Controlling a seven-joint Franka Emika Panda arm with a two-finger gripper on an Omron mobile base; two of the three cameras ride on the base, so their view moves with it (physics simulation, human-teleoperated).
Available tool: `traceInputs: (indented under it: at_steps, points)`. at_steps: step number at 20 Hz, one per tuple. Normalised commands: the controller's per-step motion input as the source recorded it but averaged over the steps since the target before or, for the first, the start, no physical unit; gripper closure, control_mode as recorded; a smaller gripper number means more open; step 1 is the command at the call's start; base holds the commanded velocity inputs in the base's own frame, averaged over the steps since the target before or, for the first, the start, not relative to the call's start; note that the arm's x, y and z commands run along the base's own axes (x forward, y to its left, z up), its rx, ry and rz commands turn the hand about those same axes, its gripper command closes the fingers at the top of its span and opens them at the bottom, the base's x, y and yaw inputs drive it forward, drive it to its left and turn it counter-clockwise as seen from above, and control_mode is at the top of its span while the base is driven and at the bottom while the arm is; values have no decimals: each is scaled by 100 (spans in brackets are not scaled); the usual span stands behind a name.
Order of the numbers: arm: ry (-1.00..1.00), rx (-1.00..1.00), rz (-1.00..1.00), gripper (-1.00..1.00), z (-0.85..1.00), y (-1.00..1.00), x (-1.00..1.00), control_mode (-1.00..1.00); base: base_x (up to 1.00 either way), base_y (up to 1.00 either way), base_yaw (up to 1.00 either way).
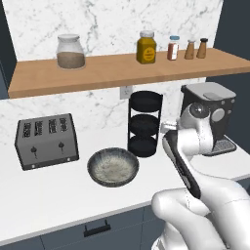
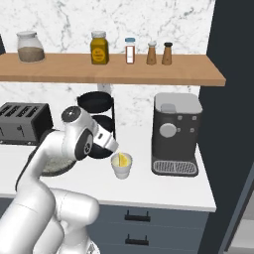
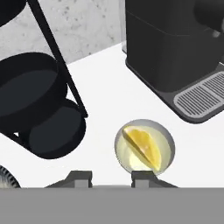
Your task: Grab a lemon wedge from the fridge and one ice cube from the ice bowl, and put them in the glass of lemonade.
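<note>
The glass of lemonade (image 2: pixel 122 169) stands on the white counter between the black rack and the coffee machine. Inside it lies the yellow lemon wedge (image 3: pixel 142 148), tilted on the pale liquid, also visible as the lemon wedge (image 2: pixel 119 159). My gripper (image 3: pixel 111 177) hovers just above and beside the cup (image 3: pixel 120 139), its two tips apart with nothing between them. From the right base camera my gripper (image 2: pixel 112 145) hangs over the cup's left rim. The ice bowl (image 1: pixel 113 167) sits left of the rack, dark speckled with a pale inside. The dark fridge (image 2: pixel 233 109) rises at the far right.
A black tiered rack (image 1: pixel 145 124) stands behind the cup, a coffee machine (image 2: pixel 176 134) to its right and a toaster (image 1: pixel 46 140) at the far left. A wooden shelf (image 1: pixel 122 68) with jars and shakers hangs overhead. Blue-grey drawers (image 2: pixel 139 218) run below the counter.
</note>
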Motion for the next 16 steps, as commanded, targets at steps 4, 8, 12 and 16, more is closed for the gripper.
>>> traceInputs:
  at_steps: [4, 8, 12, 16]
  points:
    - [27, 2, -6, 100, -12, -96, -5, -100, 0, 0, 0]
    - [6, 0, 0, 100, -22, -22, -1, -100, 0, 0, 0]
    - [11, 0, -1, 100, -54, 0, 0, -100, 0, 0, 0]
    - [5, 0, -4, 100, -54, 0, 8, -100, 0, 0, 0]
